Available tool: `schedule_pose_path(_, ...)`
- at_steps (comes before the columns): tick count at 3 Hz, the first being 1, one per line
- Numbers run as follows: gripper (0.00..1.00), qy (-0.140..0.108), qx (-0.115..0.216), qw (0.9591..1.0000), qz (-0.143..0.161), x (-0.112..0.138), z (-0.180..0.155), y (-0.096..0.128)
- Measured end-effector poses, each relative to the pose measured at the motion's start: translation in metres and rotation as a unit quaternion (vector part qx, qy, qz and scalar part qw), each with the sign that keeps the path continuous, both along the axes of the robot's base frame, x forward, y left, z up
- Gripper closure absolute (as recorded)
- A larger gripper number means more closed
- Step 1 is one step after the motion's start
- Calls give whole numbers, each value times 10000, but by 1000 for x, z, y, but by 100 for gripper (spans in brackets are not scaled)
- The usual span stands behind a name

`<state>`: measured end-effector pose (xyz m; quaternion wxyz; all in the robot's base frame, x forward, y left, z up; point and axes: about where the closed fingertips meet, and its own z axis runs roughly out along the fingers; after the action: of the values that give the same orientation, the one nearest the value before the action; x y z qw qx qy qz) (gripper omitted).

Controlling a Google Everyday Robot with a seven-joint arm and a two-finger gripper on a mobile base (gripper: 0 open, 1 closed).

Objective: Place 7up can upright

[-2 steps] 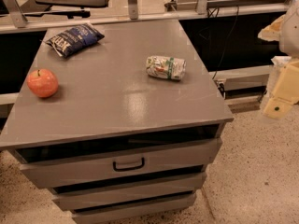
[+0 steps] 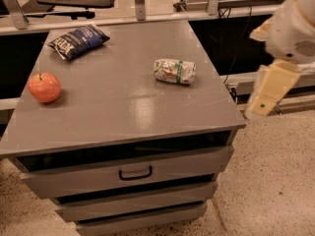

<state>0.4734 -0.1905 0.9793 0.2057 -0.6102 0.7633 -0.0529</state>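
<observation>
The 7up can (image 2: 174,71) lies on its side on the grey cabinet top (image 2: 133,107), right of centre; it is whitish-silver with green markings and looks dented. My gripper (image 2: 262,103) hangs off the cabinet's right edge, over the floor, to the right of the can and slightly nearer the camera, not touching it. It holds nothing that I can see. The cream arm (image 2: 295,33) fills the upper right corner.
A dark blue chip bag (image 2: 78,41) lies at the back left of the top. A red-orange apple (image 2: 44,87) sits at the left edge. Drawers (image 2: 135,173) are below the top. Metal rails and frames stand behind the cabinet.
The arm and gripper have moved left, closer to the cabinet's right edge. The can, bag and apple have not moved.
</observation>
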Motion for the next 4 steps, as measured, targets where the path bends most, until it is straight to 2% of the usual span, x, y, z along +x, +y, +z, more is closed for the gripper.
schedule_pose_path(2, 0, -396, 615, 9972, 183, 128, -49, 83)
schedule_pose_path(3, 0, -508, 812, 9953, 139, 177, -63, 116)
schedule_pose_path(4, 0, -394, 854, 9956, 12, 209, -82, 133)
